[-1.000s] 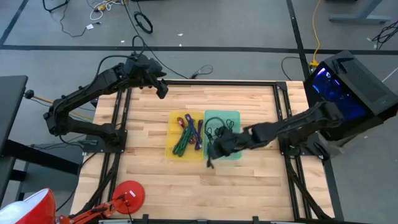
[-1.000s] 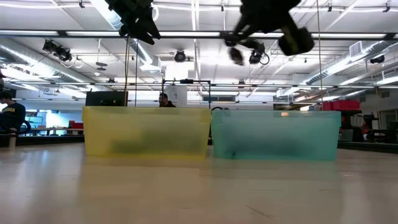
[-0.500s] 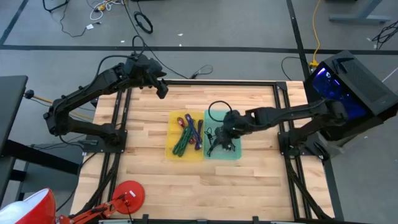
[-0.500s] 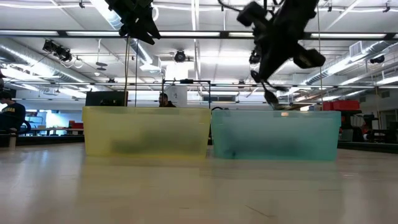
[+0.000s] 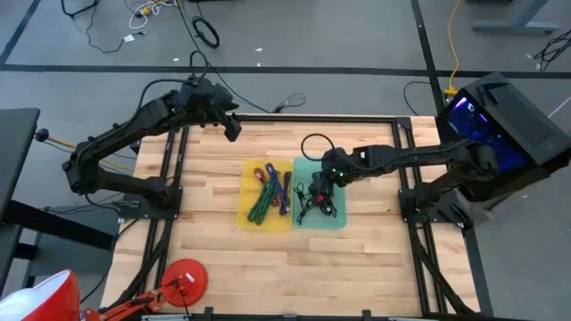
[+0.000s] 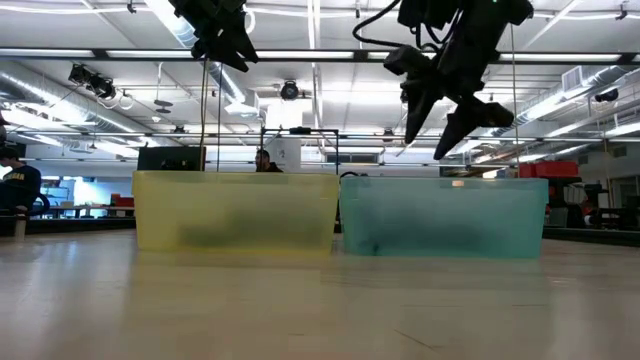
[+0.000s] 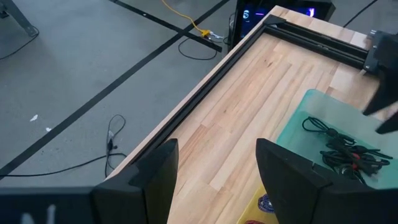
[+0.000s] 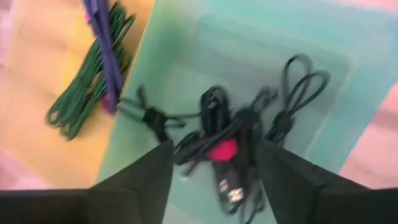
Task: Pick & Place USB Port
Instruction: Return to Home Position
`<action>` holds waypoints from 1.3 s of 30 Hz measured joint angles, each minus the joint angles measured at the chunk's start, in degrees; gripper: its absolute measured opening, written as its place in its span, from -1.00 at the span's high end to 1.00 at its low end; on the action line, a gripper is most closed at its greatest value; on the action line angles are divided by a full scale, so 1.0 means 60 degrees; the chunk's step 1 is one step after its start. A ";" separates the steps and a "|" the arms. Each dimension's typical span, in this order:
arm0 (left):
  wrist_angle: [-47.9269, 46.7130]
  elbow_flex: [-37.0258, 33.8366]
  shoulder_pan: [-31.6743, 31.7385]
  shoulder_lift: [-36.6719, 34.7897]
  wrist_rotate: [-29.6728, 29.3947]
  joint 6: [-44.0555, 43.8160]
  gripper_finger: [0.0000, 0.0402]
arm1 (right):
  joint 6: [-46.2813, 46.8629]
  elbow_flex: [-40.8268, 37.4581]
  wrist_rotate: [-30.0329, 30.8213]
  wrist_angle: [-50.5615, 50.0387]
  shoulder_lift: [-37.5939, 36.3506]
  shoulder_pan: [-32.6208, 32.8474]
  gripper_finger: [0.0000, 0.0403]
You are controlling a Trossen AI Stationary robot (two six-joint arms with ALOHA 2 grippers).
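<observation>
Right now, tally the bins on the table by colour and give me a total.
Yellow bin: 1
Green bin: 1
Total: 2

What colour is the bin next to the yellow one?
Translucent green bin, with black cables lying inside; it shows best in the right wrist view.

The light wooden table [image 5: 214, 223], edged by a black frame, carries two translucent bins near its middle, a yellow bin [image 5: 244, 217] and a green bin [image 5: 337, 169], standing side by side with their long walls touching or nearly so.
</observation>
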 joint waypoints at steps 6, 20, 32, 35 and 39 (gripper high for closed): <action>0.0000 0.0000 0.0003 0.0000 0.0225 -0.0228 -0.10 | -0.1326 -0.0007 0.0576 0.0098 -0.0034 -0.0604 -0.27; 0.3358 -0.2479 -0.0254 -0.0095 0.1153 -0.0240 -0.10 | -0.8206 -0.0007 0.0512 0.3917 -0.0074 -0.2740 -0.28; 0.7572 -0.6198 -0.1652 -0.1236 0.1559 -0.0245 -0.10 | -1.0975 -0.0855 -0.1491 0.6428 -0.0321 -0.3319 -0.11; 0.8002 -0.6807 -0.2117 -0.2241 0.1528 -0.0249 -0.10 | -1.0980 -0.2148 -0.1580 0.8088 -0.0968 -0.3326 -0.04; 0.7986 -0.7304 -0.2839 -0.3628 0.1602 -0.0679 -0.10 | -1.0271 -0.3985 -0.2268 0.9652 -0.2323 -0.3317 0.06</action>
